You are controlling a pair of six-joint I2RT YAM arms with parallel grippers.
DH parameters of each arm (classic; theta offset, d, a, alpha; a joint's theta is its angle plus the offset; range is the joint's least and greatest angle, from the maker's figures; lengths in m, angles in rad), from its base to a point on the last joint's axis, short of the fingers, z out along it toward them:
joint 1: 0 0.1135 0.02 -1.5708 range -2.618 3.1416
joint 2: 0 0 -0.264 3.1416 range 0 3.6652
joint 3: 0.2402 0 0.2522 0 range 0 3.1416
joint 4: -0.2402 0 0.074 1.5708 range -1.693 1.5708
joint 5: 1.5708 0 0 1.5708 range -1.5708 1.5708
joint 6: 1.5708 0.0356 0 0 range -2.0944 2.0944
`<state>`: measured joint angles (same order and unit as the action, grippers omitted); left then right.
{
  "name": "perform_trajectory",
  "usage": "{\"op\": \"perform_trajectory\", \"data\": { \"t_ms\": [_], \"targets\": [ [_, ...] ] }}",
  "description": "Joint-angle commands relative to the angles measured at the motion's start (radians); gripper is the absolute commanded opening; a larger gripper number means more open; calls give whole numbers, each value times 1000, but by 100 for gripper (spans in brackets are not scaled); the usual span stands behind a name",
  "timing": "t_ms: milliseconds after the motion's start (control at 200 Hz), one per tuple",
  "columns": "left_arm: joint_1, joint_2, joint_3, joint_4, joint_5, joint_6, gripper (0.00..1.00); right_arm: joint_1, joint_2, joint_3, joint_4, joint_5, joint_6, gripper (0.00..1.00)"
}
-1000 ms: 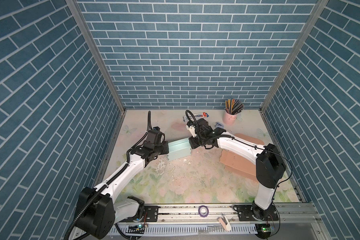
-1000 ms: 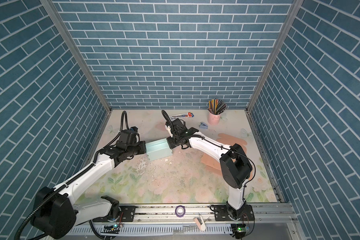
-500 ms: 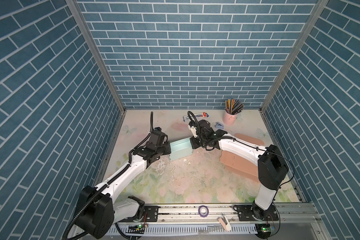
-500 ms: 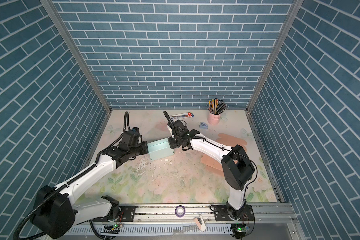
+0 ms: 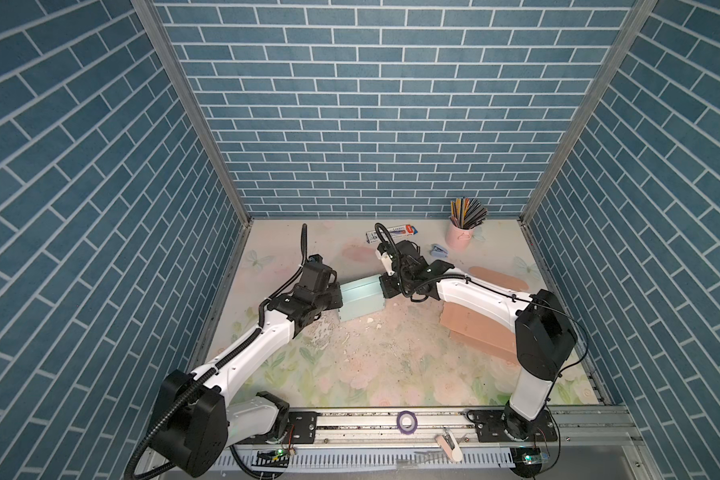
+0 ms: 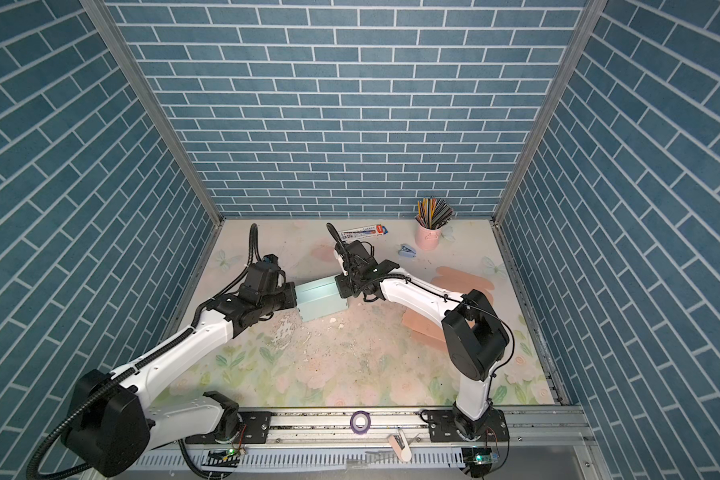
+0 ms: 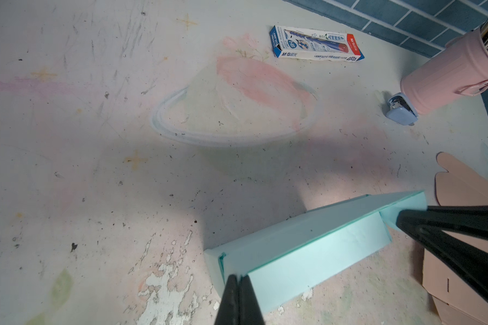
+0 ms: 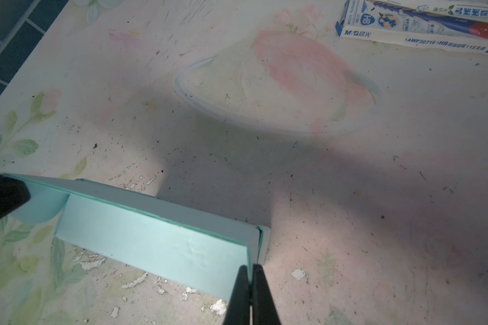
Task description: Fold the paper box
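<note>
The paper box (image 5: 360,297) (image 6: 321,299) is light teal, long and low, and lies on the floral table mat in both top views. My left gripper (image 5: 336,298) (image 7: 238,278) is at its left end, shut on the thin end wall of the paper box (image 7: 307,247). My right gripper (image 5: 386,286) (image 8: 250,267) is at the opposite end, shut on the end edge of the paper box (image 8: 152,239). A rounded flap sticks out at the left end. The inside of the box is hidden.
A flat pink cardboard blank (image 5: 479,328) lies under the right arm. At the back stand a pink cup of pencils (image 5: 460,235), a pencil carton (image 5: 391,232) and a small blue stapler (image 5: 438,249). A purple tape roll (image 5: 406,422) sits on the front rail.
The left gripper and the box have shifted slightly to the right. Both grips are unchanged.
</note>
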<state>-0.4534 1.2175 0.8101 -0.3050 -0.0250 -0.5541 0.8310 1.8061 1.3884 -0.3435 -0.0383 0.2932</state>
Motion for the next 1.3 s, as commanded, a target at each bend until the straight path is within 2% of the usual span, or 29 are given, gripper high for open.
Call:
{"op": "perform_trajectory", "data": {
  "t_ms": [0, 645, 965, 1295],
  "targets": [
    [-32, 19, -21, 67, 50, -27, 0, 40, -24, -20, 35, -76, 41, 1],
    [-65, 14, -54, 116, 15, -79, 0, 74, -24, -26, 43, -55, 47, 2],
    [-74, 11, -73, 156, -14, -143, 0, 101, -31, -44, 50, 55, 29, 2],
    [-73, -18, -60, 108, -37, -139, 0, 104, -49, -69, 71, 77, 26, 3]
  ]
}}
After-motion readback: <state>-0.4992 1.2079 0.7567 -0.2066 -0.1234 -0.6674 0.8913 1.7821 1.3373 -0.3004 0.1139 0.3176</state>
